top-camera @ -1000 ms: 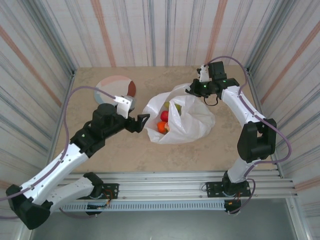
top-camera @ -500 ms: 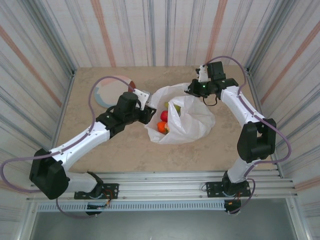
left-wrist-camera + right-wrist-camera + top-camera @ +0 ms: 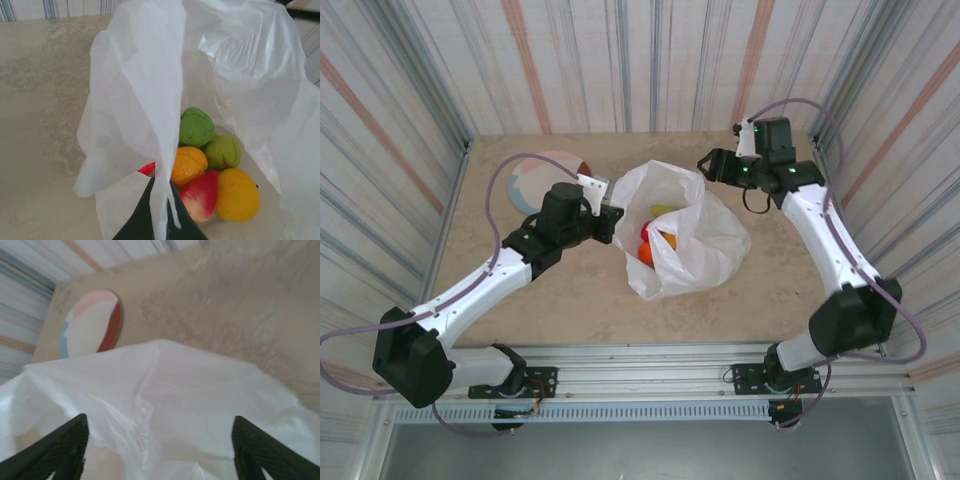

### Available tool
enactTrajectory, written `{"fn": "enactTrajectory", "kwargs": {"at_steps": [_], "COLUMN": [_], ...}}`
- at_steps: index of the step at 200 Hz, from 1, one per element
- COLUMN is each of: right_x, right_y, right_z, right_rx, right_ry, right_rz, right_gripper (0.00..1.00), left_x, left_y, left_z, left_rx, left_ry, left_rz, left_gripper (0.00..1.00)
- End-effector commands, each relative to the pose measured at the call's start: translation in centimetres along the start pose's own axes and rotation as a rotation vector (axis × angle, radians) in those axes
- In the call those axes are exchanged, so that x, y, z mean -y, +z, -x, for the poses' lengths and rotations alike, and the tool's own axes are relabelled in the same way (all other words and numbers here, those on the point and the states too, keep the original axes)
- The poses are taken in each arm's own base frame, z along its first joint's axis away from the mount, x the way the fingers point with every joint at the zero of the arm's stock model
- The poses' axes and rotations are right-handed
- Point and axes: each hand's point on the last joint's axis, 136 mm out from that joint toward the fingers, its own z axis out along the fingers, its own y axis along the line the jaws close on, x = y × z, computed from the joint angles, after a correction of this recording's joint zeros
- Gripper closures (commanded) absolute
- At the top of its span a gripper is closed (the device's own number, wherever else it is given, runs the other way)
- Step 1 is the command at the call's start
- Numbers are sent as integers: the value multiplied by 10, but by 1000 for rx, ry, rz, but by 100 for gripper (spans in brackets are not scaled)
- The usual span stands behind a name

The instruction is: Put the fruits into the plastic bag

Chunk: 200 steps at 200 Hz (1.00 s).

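- Now the left pincer (image 3: 159,200) has clamped shut on the bag (image 3: 705,240) rim, middle of the tabletop (image 3: 560,300).
- Meanwhile the right pincer (image 3: 157,440) has let go, jaws wide, empty.
- Fruits (image 3: 222,150) sit inside; loading looks done.

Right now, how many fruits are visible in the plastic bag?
5, all in the plastic bag: green fruit at the back, second green fruit beside it, orange fruit left, red fruit and yellow fruit in front. A red sliver behind the fold may be a sixth.
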Motion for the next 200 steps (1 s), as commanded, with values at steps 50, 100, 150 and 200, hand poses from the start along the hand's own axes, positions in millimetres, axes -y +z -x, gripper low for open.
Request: {"fn": "enactTrajectory", "kwargs": {"at_steps": [50,100,150,200], "right_x": [-65,-115,-121,-110], "right_y": [-75,-85,-70,-52], "right_z": [-72,-151,-209,-230], "right_rx": [80,-58,-194,-257], "right_ry": [-346,-663,-767,-743], "right_rz": [68,174,139,123], "right_gripper": [16,20,28,34], "left_x": [8,5,3,3], "left_y": [-10,-11,-7,-5], "left_z": [7,5,5,4], "left_rx": [34,27,18,12], "left_ry": [-31,-35,-47,-43], "left_rz": [-59,-55,-52,-52], "left_gripper": [100,100,100,100]}}
